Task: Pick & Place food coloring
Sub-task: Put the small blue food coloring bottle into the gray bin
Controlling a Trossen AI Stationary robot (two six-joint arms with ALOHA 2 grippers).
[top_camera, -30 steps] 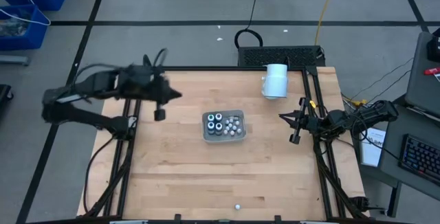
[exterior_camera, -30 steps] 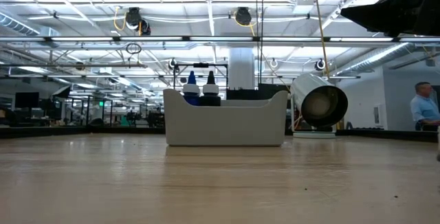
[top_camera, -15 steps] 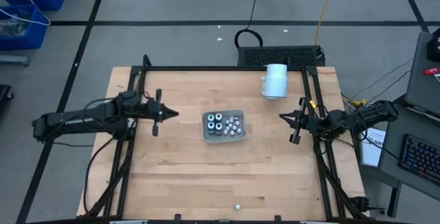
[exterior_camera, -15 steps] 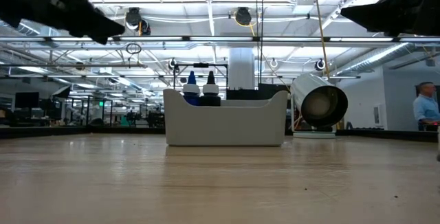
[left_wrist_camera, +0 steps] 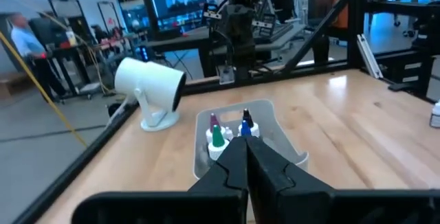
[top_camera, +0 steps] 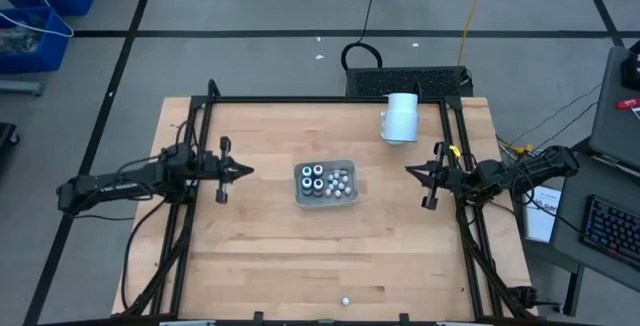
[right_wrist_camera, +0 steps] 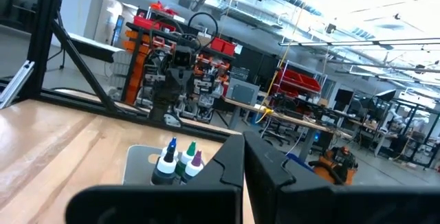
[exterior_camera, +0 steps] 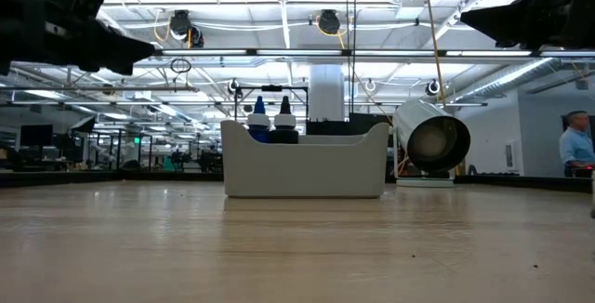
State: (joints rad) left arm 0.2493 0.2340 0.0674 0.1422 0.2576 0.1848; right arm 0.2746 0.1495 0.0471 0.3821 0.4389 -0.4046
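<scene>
- The grey tray sits around the middle of the worktop, and the food coloring is inside it: dark bottles bunched at its left end, little whitish pieces on its right side.
- From my wrists I can see blue, green and purple tips on the bottles, poking up over the tray rim.
- A white cylinder lies on its side at the far edge of the worktop, right of centre.
- One stray white-capped bottle sits alone at the near edge.
- My left end effector hangs left of the tray, well apart from it, fingers pinched together with nothing between them.
- My right end effector hangs off to the tray's right, also closed up and empty.
</scene>
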